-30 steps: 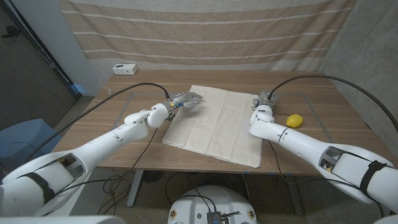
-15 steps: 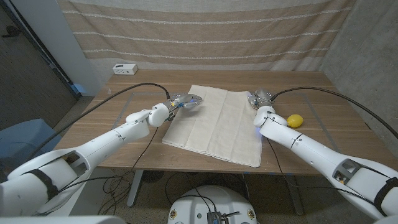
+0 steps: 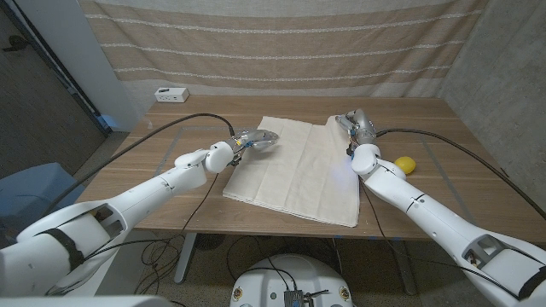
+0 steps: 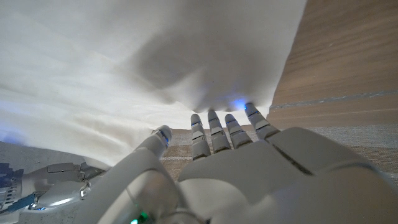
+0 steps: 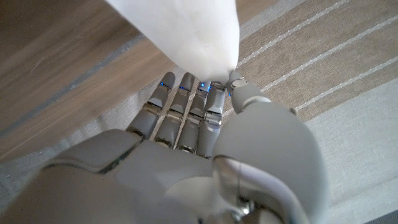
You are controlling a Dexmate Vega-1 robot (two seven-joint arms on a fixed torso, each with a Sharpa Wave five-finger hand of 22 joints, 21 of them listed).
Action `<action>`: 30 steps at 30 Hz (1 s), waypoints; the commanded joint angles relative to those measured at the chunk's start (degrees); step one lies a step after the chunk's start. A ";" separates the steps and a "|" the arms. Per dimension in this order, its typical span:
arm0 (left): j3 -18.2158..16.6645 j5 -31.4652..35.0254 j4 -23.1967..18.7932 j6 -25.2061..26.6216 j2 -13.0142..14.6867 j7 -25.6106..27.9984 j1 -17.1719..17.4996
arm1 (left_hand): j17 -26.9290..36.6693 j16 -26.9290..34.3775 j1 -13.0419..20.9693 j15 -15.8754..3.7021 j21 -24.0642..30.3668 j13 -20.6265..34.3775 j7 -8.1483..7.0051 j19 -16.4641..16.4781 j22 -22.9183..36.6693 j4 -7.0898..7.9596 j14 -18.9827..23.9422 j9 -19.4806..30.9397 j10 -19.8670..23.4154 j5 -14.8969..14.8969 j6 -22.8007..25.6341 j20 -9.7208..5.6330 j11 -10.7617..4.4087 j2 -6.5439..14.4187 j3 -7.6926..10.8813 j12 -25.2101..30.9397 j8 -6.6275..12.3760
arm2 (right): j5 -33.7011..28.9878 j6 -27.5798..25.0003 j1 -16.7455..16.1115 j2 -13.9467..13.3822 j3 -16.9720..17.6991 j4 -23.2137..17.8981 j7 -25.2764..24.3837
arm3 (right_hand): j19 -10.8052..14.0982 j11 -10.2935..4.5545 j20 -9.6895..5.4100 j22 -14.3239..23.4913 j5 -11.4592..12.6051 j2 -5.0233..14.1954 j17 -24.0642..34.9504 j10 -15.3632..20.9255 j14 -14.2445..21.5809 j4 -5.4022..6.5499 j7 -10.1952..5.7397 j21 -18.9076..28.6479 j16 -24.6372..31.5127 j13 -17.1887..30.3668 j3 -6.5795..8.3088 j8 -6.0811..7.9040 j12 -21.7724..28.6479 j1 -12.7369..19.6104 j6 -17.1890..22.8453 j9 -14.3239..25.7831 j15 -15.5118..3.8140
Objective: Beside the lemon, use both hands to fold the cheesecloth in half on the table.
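Now both hands are at the cheesecloth's far corners.
Left hand (image 3: 258, 138) is open at the left corner; the pale, creased cheesecloth (image 3: 294, 170) lies mid-table, running front to back; right hand (image 3: 353, 124) lifts its right corner; lemon (image 3: 404, 165) sits just beside.

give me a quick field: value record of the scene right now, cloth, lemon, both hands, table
cloth: white rectangular cheesecloth, spread on the table, far right corner lifted
lemon: small yellow lemon, on the table to the cloth's right, apart from it
left hand: left hand at the cloth's far left edge, fingertips over the cloth
right hand: right hand pinches the far right corner
table: wooden table
other: small white box at far left corner
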 commanded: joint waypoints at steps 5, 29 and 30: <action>-0.41 -0.67 -1.30 0.53 0.78 0.42 0.86 | 0.09 -0.12 -0.52 -2.64 -0.42 0.30 -0.34 -0.46 0.11 0.21 -0.83 0.13 -0.48 0.45 -0.56 -0.44 -0.03 -0.14 0.14 -0.30 -0.17 | -3.91 6.69 -0.15 -0.85 -0.17 -1.77 1.65 | 13.01 0.98 -4.04 5.25 -0.04 0.48 34.61 -0.99 9.43 -0.21 2.12 12.51 29.61 6.61 -5.20 -0.77 3.49 12.15 -1.34 0.88 -9.20; -0.81 -1.55 -1.21 0.17 1.71 -0.18 1.66 | 0.08 -0.15 -1.06 -3.04 -0.65 0.29 -0.83 -0.30 0.14 0.47 -1.77 0.13 -1.99 0.50 -2.67 -0.96 -0.50 -0.20 0.04 -0.90 -0.35 | -8.81 16.39 5.46 3.26 -3.86 0.51 7.85 | 11.72 1.27 -12.13 7.71 0.53 2.71 36.25 -5.16 11.69 0.85 3.75 18.82 26.30 7.83 -6.89 -3.03 2.62 15.81 -5.53 4.14 -9.31; -0.82 -1.53 -1.16 0.09 1.73 -0.10 1.67 | 0.07 -0.14 -1.08 -3.04 -0.65 0.29 -0.85 -0.27 0.14 0.48 -1.79 0.13 -2.07 0.50 -2.82 -0.99 -0.54 -0.20 0.04 -0.92 -0.37 | -9.03 16.80 5.80 3.56 -4.01 0.79 7.91 | 11.73 1.13 -12.12 7.71 0.52 2.70 36.35 -5.30 11.85 0.85 3.76 18.94 26.26 7.83 -6.91 -3.05 2.57 15.89 -5.51 4.20 -9.30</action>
